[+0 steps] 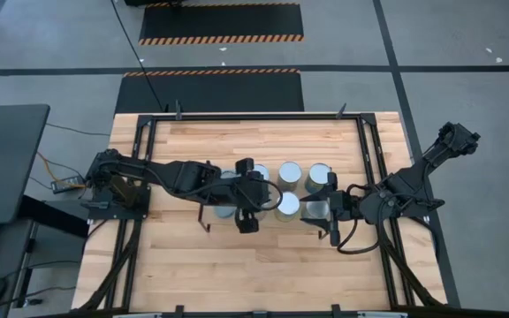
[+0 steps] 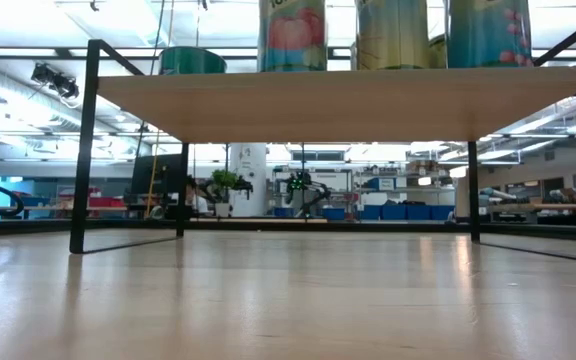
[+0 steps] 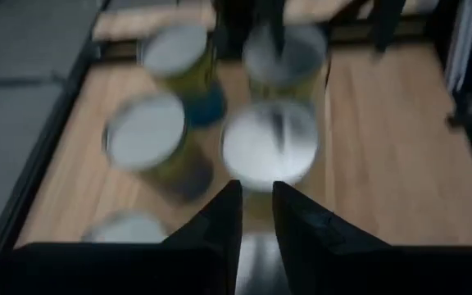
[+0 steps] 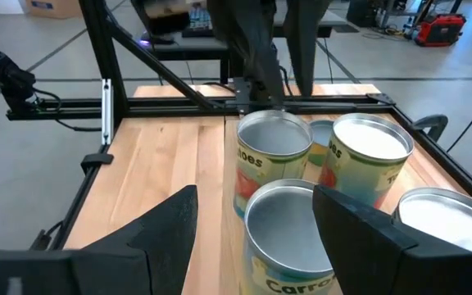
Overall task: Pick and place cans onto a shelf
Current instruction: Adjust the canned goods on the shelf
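Worktop (image 1: pixel 263 265): light wood, black-railed.
Shelf (image 2: pixel 298 100): centre, cans (image 1: pixel 288 173) on top.
Left jaws (image 1: pixel 246 219): nearly together, empty, above the cans.
Right jaws (image 1: pixel 318 215): spread, 3 o'clock.

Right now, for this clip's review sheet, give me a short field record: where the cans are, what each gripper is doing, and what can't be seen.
cans: clustered on the shelf, upright, labelled, shiny tops
can count: at least five tops visible from above; arms hide some
left gripper: above the cans at the cluster's near edge, fingers nearly together, holding nothing
right gripper: open, straddling the nearest can at the cluster's right end, fingers not touching it
table: light wood, black rail frame
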